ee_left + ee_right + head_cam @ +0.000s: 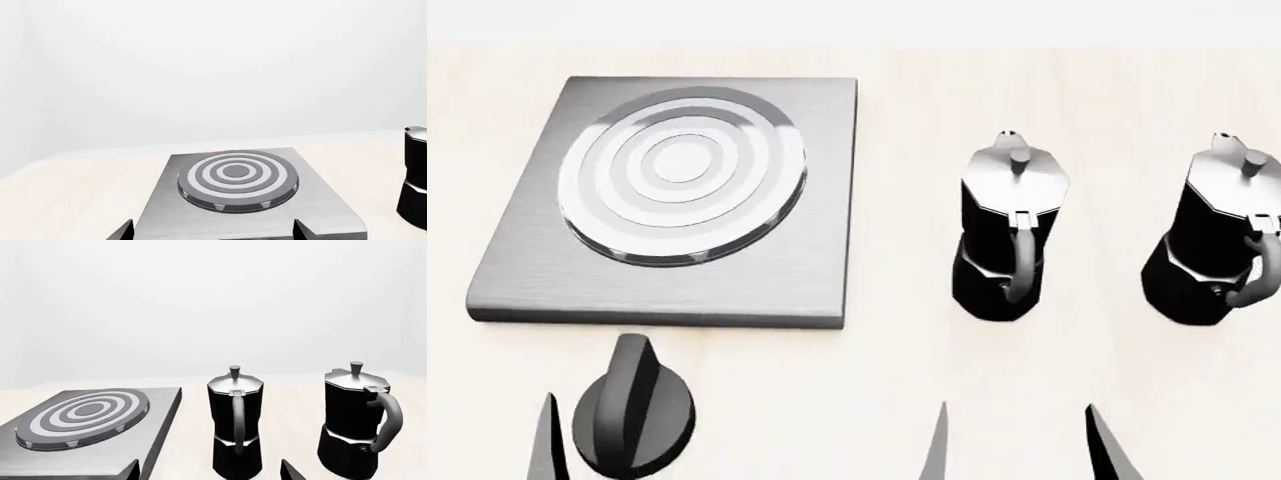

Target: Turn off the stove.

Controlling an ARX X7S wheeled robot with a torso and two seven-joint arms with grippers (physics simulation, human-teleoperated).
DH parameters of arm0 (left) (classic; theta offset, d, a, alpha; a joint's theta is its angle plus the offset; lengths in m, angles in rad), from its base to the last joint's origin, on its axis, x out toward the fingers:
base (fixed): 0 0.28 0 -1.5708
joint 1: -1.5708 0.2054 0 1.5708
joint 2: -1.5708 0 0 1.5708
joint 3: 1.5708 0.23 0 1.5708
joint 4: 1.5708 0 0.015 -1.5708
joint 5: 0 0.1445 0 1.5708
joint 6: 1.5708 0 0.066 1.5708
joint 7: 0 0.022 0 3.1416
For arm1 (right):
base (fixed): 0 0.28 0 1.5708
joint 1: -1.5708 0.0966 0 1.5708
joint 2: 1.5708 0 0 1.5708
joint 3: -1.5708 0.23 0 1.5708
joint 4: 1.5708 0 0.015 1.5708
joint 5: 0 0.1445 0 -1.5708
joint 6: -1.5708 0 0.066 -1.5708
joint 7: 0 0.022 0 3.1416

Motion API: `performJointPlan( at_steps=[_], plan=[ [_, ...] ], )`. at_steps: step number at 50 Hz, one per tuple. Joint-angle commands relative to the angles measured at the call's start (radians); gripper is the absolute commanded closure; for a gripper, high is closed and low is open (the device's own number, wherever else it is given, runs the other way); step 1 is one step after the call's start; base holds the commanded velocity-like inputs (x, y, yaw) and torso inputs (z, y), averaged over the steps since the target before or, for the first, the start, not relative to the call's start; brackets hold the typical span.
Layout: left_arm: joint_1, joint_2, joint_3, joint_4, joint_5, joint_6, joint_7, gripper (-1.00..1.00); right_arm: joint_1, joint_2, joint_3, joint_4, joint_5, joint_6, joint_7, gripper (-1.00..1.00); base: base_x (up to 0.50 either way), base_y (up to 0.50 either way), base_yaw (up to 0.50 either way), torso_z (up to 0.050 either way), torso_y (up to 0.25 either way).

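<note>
While both spread grippers hover, the brushed-metal stove (814, 200) shows a ridged black knob (631, 410).

The stove (794, 270) is a flat square plate of brushed grey metal lying level on the pale desk (894, 380). A round burner (683, 175) of concentric rings sits centred on it. Its black ridged knob (631, 412) stands apart, just beside the plate's near edge.

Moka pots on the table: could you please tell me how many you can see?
2. One moka pot stands just right of the stove; the other pot stands further right, near the head view's edge. More could sit outside the view.
</note>
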Motion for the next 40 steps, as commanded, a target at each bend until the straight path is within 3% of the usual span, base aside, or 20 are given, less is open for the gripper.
performJointPlan(
  at_steps=[1,27,40],
  plan=[
    [0.001,-0.005,0.005,0.0,-0.002,0.003,-0.006,-1.0,0.0,0.005,-0.002,-0.001,0.005,-0.003,0.005,-1.0,0.0,0.0,0.0,0.0,-0.17],
    [-0.003,-0.014,0.015,-0.002,-0.011,0.002,-0.017,-1.0,0.002,0.013,-0.012,0.001,0.01,-0.005,0.013,-1.0,0.0,0.0,0.0,0.0,-0.155],
    [-0.001,-0.019,0.017,-0.001,-0.02,0.013,-0.02,-1.0,0.003,0.018,-0.014,0.005,0.011,-0.008,0.017,-1.0,0.0,0.0,0.0,0.0,-0.001]
  ],
)
